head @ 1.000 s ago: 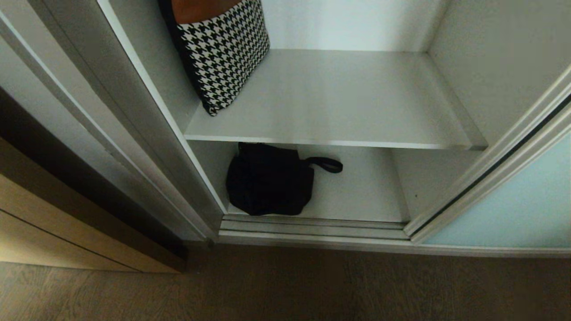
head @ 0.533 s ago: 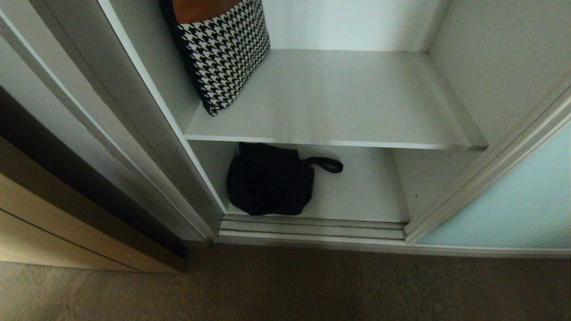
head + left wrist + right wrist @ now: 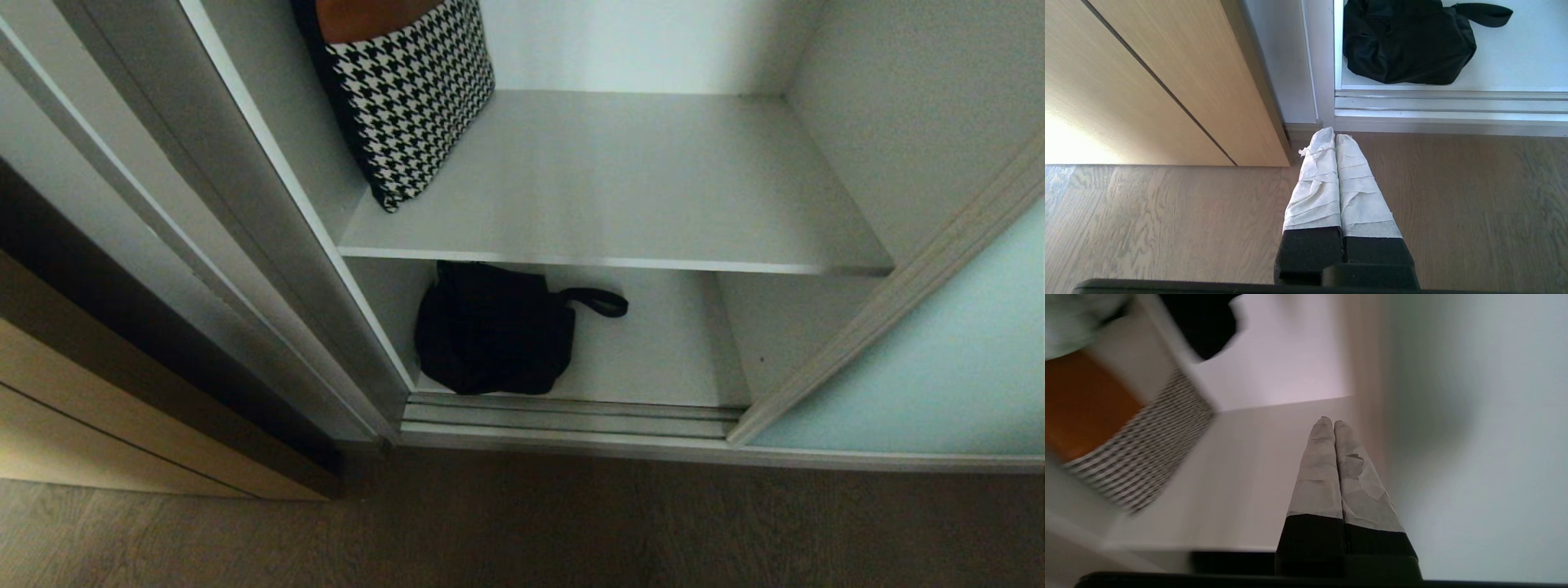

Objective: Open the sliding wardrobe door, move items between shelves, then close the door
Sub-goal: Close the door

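Note:
The sliding wardrobe door [image 3: 939, 359] stands at the right, and its silver frame edge [image 3: 882, 310] crosses the opening's right side. A floppy black bag [image 3: 490, 331] with a strap loop lies on the lower shelf [image 3: 661, 351], at its left. The upper shelf [image 3: 620, 188] is bare on its right. My right gripper [image 3: 1329, 419] is shut on nothing. It points along the pale door panel [image 3: 1474, 437] beside the shelf [image 3: 1265, 457]; whether it touches the door I cannot tell. My left gripper [image 3: 1329, 132] is shut and hangs over the floor, short of the bag [image 3: 1406, 41]. Neither arm shows in the head view.
A houndstooth bag [image 3: 408, 90] with a brown top leans at the upper shelf's left. A light wood panel [image 3: 98, 408] stands left of the wardrobe. The silver floor track [image 3: 571, 412] runs along the opening, with wood floor [image 3: 571, 531] in front.
The door's frame edge has slid a little to the left, narrowing the opening from the right. The bags and the left gripper have not moved.

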